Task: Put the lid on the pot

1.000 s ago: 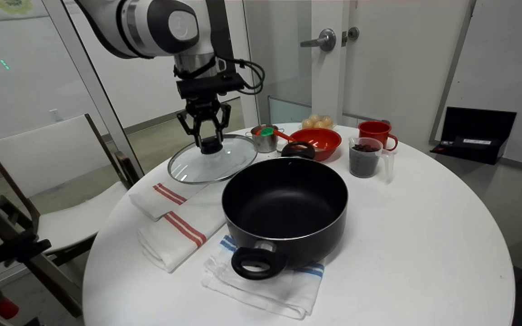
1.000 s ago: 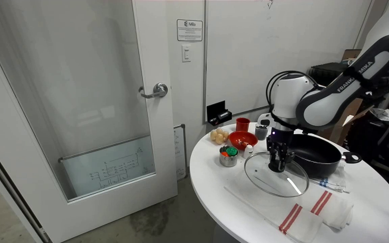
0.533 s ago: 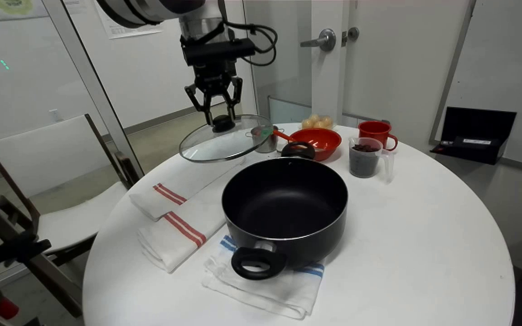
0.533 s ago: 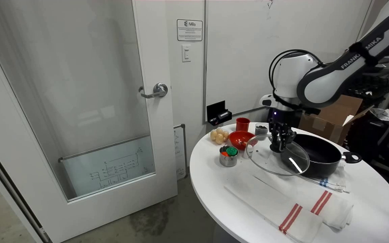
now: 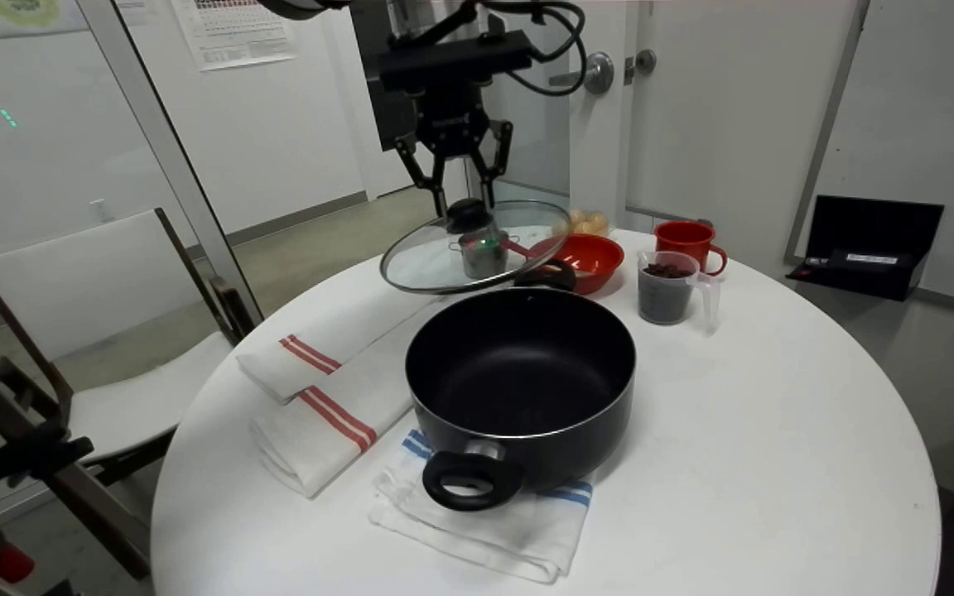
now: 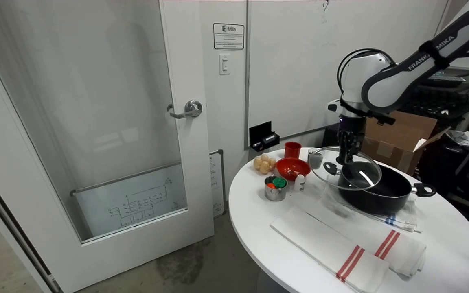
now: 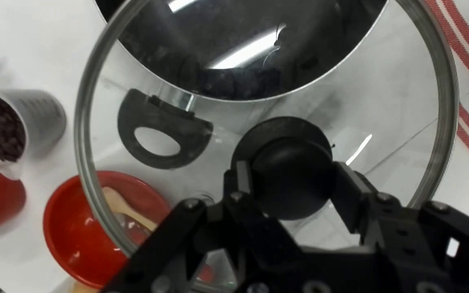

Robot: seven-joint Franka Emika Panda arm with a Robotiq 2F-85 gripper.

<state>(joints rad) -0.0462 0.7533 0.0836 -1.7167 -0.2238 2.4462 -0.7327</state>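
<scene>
Lid (image 5: 467,223) aloft — pot (image 5: 521,385), bowl (image 5: 599,257) (red), towels (image 5: 320,439) near

Lid (image 7: 299,106): clear, glossy glass with a smooth metal rim (image 7: 447,97) and a matt black knob (image 7: 291,179). Pot (image 5: 521,406): smooth, dark interior, low sheen; handle (image 5: 475,464): smooth, black, plastic in appearance. Towel (image 5: 320,439): matt woven cloth. Bowl (image 7: 75,224): glossy, smooth. Small cup (image 6: 275,194): shiny metal. Tabletop (image 5: 734,463): smooth, semi-matt. Box (image 6: 401,127): matt cardboard.

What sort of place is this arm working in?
Probably an office or research lab. What points that way: the large whiteboard, the wall sign headed Mila, and a smaller board with marker writing, seen through the glass door.
</scene>
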